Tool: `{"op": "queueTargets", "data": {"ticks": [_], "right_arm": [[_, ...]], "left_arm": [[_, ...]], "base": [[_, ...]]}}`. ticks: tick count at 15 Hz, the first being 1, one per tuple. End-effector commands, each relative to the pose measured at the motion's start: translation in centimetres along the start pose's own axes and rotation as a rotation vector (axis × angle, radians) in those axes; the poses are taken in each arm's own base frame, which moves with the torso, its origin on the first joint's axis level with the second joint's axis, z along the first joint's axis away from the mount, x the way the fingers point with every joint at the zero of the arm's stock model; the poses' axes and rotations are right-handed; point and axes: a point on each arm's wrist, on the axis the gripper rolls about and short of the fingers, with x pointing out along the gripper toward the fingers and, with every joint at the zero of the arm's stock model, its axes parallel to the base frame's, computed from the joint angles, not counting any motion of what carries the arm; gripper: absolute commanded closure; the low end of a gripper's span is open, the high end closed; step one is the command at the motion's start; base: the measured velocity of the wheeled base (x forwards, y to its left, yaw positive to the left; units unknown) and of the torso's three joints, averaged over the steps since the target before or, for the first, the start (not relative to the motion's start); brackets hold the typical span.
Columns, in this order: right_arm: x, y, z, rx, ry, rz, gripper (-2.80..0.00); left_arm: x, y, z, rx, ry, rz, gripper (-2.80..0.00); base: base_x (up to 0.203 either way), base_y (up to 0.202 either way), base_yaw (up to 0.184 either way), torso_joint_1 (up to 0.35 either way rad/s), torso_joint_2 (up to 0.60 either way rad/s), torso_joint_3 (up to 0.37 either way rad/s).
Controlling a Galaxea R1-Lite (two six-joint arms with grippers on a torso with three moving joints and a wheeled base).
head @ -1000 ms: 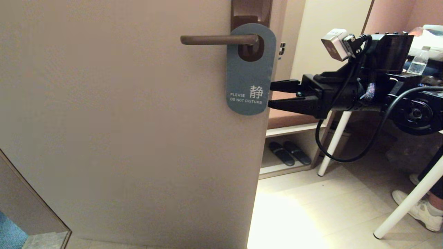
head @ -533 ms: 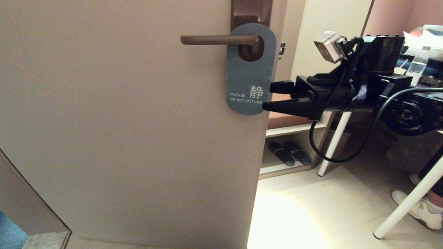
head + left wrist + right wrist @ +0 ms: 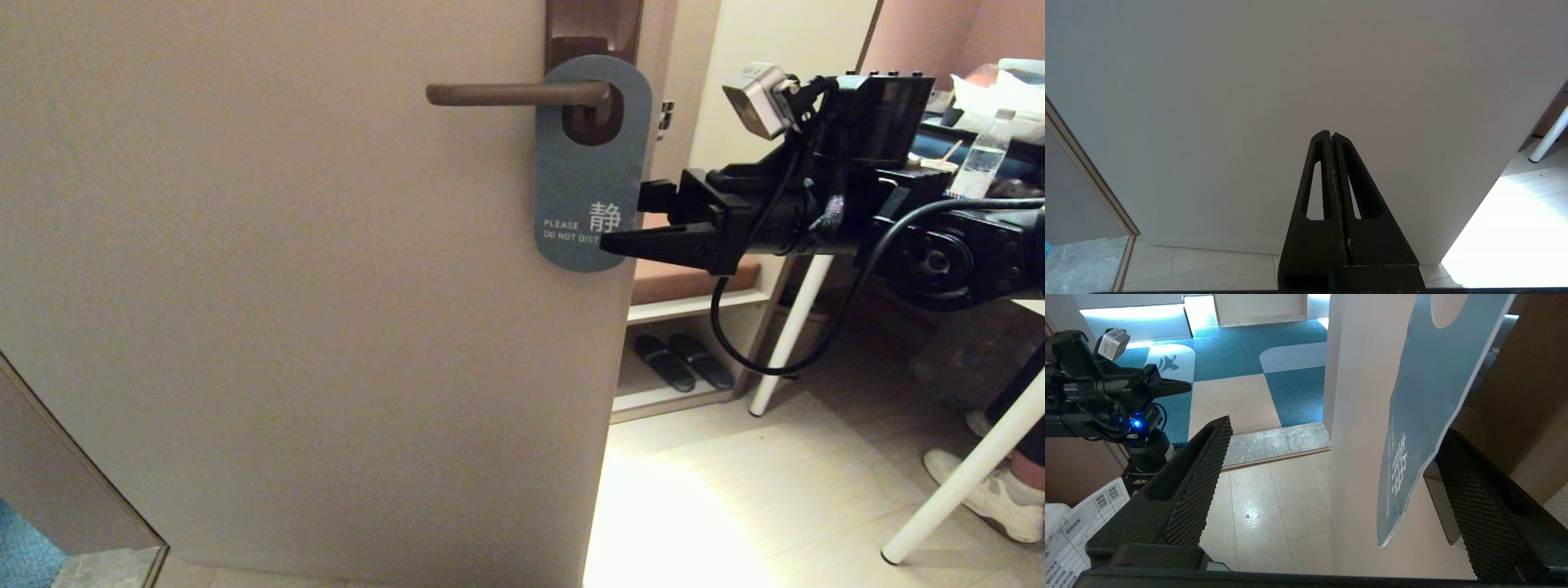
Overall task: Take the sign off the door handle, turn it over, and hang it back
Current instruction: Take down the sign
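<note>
My right gripper (image 3: 633, 220) reaches in from the right at the door's edge, fingers spread wide, straddling the lower right edge of the sign (image 3: 589, 175): one finger (image 3: 653, 242) lies in front of the slate-blue face, over the end of "DO NOT DISTURB", and the other sits behind the card, on the far side. In the right wrist view the sign (image 3: 1429, 408) hangs between my two ribbed pads (image 3: 1196, 490), touching neither as far as I can tell. It hangs by its big hole on the door handle (image 3: 514, 93), a brown lever pointing left. To do this well, I judge I should slide in a little deeper, so the pads cover card rather than just its rim, then close gently; flat card will likely bend or slip if pinched only at the edge. The lift-off must then carry the hole leftward along the lever to its free end. My left gripper (image 3: 1331, 141) is parked low facing the door, fingers pressed together. No containers matter here.
</note>
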Motion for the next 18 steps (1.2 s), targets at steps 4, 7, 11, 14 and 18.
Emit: {"op": "queueTargets", "data": {"ticks": [4, 7, 11, 14, 18], "right_arm": [[0.5, 0.0, 0.5, -0.018, -0.009, 0.018, -2.8], [0.8, 0.1, 1.0, -0.023, -0.018, 0.025, -2.8], [0.8, 0.1, 1.1, -0.02, -0.018, 0.027, -2.8], [0.9, -0.2, 1.2, -0.022, -0.022, 0.024, -2.8], [0.9, -0.2, 1.4, 0.021, -0.024, 0.025, -2.8]], "left_arm": [[0.0, 0.0, 0.0, -0.001, 0.001, 0.001, 0.0], [0.0, 0.0, 0.0, -0.001, 0.001, 0.001, 0.0], [0.0, 0.0, 0.0, -0.001, 0.0, 0.001, 0.0], [0.0, 0.0, 0.0, -0.001, 0.001, 0.0, 0.0], [0.0, 0.0, 0.0, -0.001, 0.001, 0.001, 0.0]], "base": [[0.0, 0.0, 0.0, 0.0, 0.0, 0.0], [0.0, 0.0, 0.0, 0.0, 0.0, 0.0], [0.0, 0.0, 0.0, 0.0, 0.0, 0.0], [0.0, 0.0, 0.0, 0.0, 0.0, 0.0], [0.0, 0.0, 0.0, 0.0, 0.0, 0.0]]}}
